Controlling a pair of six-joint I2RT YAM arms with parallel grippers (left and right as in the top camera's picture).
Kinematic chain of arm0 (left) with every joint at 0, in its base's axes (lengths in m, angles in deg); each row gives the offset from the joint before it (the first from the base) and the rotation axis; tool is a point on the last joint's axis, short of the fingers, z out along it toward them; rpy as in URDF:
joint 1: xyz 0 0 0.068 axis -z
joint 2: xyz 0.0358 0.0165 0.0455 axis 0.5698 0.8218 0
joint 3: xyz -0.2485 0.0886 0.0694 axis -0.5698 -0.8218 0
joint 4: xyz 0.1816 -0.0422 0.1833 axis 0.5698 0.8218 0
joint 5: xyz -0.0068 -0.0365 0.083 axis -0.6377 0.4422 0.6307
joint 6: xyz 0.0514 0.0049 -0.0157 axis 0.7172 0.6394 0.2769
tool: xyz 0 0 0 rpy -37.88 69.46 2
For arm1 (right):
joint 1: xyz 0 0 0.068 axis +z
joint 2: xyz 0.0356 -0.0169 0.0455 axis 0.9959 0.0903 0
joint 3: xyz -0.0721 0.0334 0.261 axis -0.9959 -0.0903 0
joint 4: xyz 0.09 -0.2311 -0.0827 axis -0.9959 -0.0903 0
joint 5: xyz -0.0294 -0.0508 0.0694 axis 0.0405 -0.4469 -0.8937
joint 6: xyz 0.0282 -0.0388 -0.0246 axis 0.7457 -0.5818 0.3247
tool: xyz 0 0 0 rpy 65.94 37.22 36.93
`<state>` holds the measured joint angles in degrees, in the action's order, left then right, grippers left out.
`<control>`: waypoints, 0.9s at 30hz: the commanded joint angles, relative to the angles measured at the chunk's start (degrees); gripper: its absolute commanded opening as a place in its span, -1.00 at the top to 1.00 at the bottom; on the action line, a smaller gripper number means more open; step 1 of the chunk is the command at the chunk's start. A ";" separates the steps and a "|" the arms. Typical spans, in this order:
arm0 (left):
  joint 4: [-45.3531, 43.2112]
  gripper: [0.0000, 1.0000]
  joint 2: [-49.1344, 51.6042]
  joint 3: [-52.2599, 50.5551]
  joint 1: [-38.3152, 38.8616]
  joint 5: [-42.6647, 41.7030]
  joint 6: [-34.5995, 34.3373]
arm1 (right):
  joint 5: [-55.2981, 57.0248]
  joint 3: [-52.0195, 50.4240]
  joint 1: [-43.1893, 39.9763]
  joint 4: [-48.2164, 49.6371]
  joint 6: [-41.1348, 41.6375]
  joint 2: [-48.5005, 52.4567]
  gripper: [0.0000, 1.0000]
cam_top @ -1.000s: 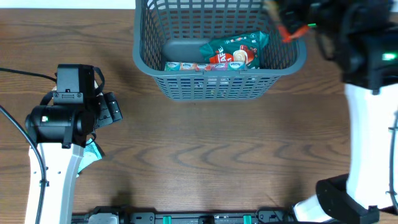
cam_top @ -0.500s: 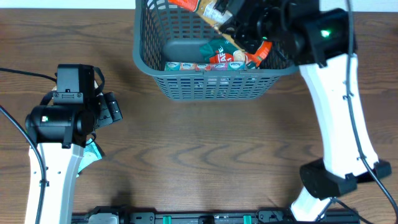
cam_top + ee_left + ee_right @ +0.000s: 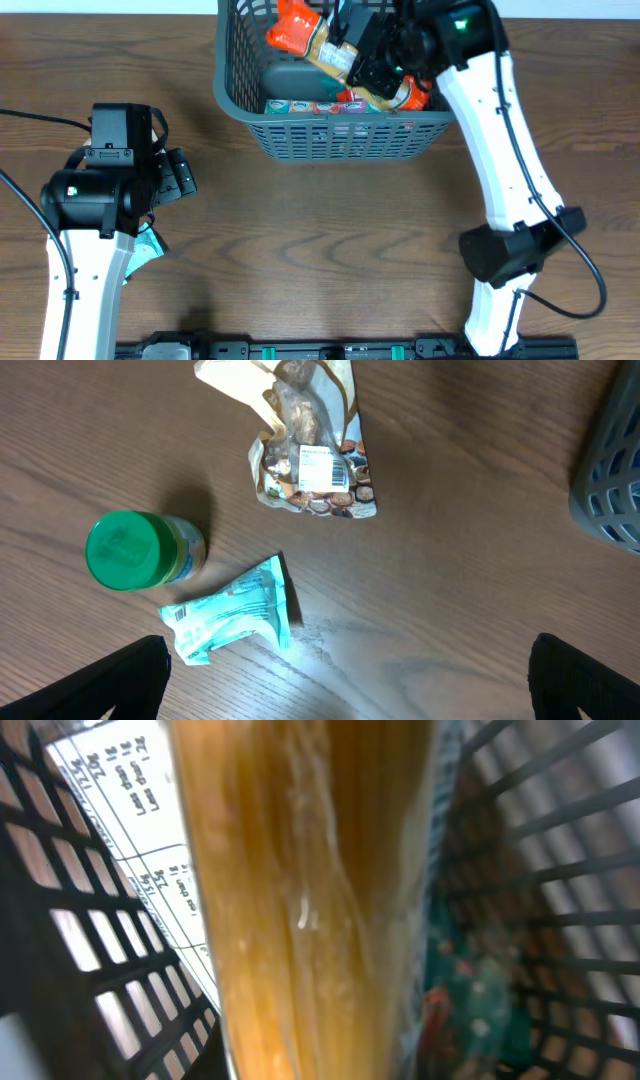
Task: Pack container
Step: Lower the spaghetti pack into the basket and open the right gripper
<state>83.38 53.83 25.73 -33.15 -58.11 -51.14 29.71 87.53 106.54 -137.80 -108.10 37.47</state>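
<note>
The right gripper [image 3: 352, 52] reaches over the right half of the container [image 3: 340, 138] and is clamped on a long packet [image 3: 312, 40]. Its fingers are lost against the dark wrist from overhead. In the right wrist view they do not show at all, because the packet fills the middle of the picture as a blurred band of golden strands. A white printed label on the packet runs off the left edge and is only partly readable. The packet's orange end points toward the container's far left corner.

Under it, on the container floor, a teal and red packet [image 3: 465, 1000] is mostly covered. A strip of small cups [image 3: 295, 105] lies against the container's near wall.

The left gripper [image 3: 347, 660] hovers well to the left of the container. Its fingers [image 3: 130, 680] are spread wide, and only their tips show in the bottom corners. Below it on the table [image 3: 330, 240] lie a green-capped jar [image 3: 125, 550], a teal sachet [image 3: 235, 620] just beside the jar, and a clear bag of nuts [image 3: 310, 455] nearer the container. From overhead the left arm hides all but a corner of the sachet.
</note>
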 commanded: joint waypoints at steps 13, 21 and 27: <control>0.00 -0.97 -0.15 -0.37 -0.28 1.07 0.48 | -3.06 0.31 0.13 -1.75 -1.22 4.02 0.97; -0.02 -0.97 -0.15 -0.37 -0.28 1.07 0.48 | -4.24 0.31 0.13 -1.95 -0.26 4.02 -0.99; 0.00 -0.97 -0.15 -0.37 -0.28 1.07 0.48 | -5.31 0.55 0.11 -0.63 2.16 3.85 -0.98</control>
<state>83.42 53.83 25.75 -33.15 -58.13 -51.12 27.02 87.27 106.19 -138.87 -108.53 42.69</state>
